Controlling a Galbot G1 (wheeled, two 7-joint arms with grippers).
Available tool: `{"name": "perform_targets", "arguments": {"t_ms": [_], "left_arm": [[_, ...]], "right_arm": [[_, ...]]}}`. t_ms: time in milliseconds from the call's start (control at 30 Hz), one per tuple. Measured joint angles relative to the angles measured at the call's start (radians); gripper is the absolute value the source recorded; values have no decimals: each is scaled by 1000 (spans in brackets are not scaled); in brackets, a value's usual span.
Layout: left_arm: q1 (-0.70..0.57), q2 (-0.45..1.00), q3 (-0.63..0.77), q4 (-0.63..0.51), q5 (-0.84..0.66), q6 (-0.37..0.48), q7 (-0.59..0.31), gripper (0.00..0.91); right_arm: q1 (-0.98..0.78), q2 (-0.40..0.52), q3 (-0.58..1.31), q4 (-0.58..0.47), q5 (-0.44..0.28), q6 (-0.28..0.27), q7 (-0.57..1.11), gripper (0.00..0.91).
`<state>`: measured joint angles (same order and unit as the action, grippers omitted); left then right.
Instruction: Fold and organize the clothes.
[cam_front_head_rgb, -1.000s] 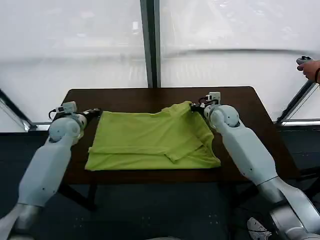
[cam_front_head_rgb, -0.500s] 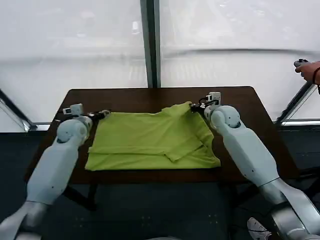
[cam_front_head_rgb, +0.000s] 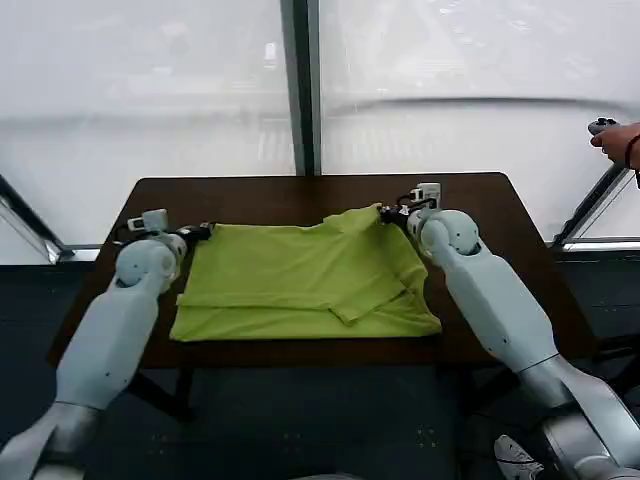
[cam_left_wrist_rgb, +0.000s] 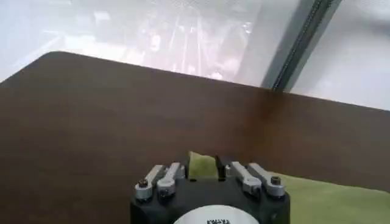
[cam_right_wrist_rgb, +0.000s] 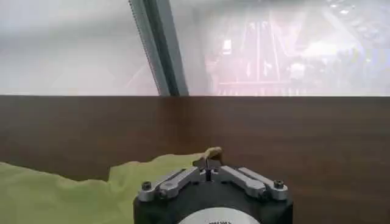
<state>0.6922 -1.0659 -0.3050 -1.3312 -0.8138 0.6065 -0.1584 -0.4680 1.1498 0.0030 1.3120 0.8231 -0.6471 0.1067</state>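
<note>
1. Right gripper (cam_right_wrist_rgb: 209, 162): fingers pinched together on a small peak of the lime T-shirt (cam_front_head_rgb: 305, 280); in the right wrist view the cloth tip rises just above the closed fingertips.
2. Left gripper (cam_left_wrist_rgb: 204, 167): fingers set apart, with a corner of the T-shirt standing up between them; contact with the pads cannot be judged.
3. In the head view the right gripper (cam_front_head_rgb: 393, 212) sits at the shirt's far right corner and the left gripper (cam_front_head_rgb: 203, 232) at its far left corner, both low over the table (cam_front_head_rgb: 250, 195).
4. T-shirt lies partly folded across the middle of the dark brown table, near hem along the front edge, a folded flap toward the right side.
5. Both arms reach forward from the near corners.
</note>
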Motion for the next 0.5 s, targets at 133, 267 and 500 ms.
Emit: {"name": "perform_targets", "arguments": {"t_ms": [133,267,500], "left_arm": [[-1,1,0,-1,0,-9,2,0],[0,3,0,-5,1,-21,4,0],[23,11,-23,-41,-8,-28,3,0]], "right_arm": [[3,2,-1,0,2,0,0,0],[3,4,-1,0,2,0,0,0],[2,3,6,4,4,2,-1,0]]}}
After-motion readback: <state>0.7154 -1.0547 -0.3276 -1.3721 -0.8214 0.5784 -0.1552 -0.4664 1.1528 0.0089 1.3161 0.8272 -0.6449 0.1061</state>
